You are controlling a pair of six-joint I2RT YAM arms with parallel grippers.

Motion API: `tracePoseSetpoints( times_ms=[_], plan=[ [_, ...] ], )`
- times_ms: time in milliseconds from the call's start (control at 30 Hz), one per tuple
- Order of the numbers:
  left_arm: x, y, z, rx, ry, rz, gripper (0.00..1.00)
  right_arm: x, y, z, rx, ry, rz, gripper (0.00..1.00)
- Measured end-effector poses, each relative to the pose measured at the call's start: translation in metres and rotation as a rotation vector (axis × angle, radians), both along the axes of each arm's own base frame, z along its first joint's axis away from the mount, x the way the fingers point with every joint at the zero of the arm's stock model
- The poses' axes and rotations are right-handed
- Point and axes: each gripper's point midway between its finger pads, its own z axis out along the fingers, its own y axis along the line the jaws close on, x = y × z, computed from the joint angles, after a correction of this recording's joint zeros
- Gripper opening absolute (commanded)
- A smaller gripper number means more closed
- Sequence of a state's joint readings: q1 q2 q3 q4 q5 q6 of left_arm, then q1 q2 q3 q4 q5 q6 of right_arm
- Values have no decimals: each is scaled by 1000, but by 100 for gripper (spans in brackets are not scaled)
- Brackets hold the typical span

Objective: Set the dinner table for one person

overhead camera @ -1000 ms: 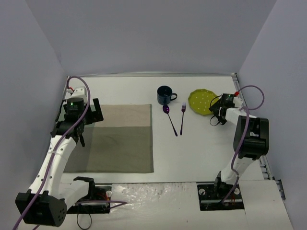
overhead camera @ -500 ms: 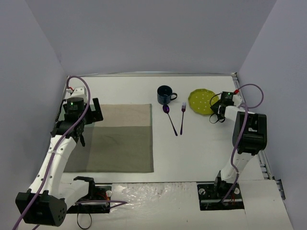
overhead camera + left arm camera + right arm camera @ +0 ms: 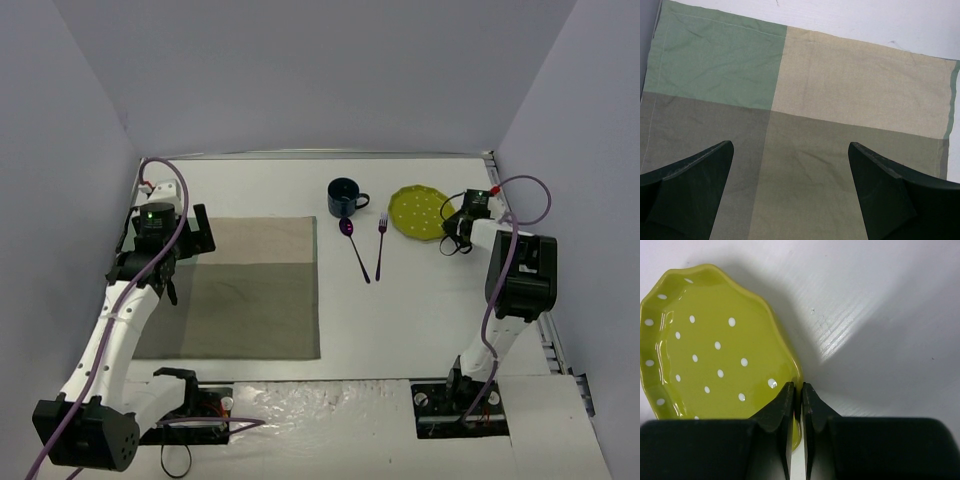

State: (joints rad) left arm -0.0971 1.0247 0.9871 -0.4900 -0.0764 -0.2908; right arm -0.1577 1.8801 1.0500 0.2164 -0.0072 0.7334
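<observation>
Right pincer (image 3: 796, 396): clamped on plate (image 3: 715, 340) rim.
Left pincer (image 3: 790, 170): apart over placemat (image 3: 850, 85).
Tip: lift plate level, slowly.

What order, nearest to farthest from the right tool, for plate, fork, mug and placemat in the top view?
1. plate, rim clamped, far right.
2. fork, left of the plate.
3. mug, farther left, toward the back.
4. placemat, far left.

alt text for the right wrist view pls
The right gripper is pinched shut on the rim of a lime-green plate with white dots, seen from close behind. The white dinner table fills the rest of the view.
</observation>
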Motion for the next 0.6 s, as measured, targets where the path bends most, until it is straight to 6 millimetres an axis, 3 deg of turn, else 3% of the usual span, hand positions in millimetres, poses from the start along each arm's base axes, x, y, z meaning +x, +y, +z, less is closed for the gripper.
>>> tracePoseSetpoints(
  times_ms=[133, 267, 400, 600],
  plan=[
    [0, -6, -1, -2, 5, -20, 97, -8, -2, 1, 42, 9, 6, 0],
    [1, -15, -4, -24, 14, -45, 97, -29, -7, 4, 76, 33, -5, 0],
    [1, -22, -7, -52, 27, -60, 97, -48, -9, 20, 92, 30, -15, 0],
    [1, -30, -10, -67, 37, -81, 97, -58, -4, 41, 103, -15, 2, 0]
  ],
)
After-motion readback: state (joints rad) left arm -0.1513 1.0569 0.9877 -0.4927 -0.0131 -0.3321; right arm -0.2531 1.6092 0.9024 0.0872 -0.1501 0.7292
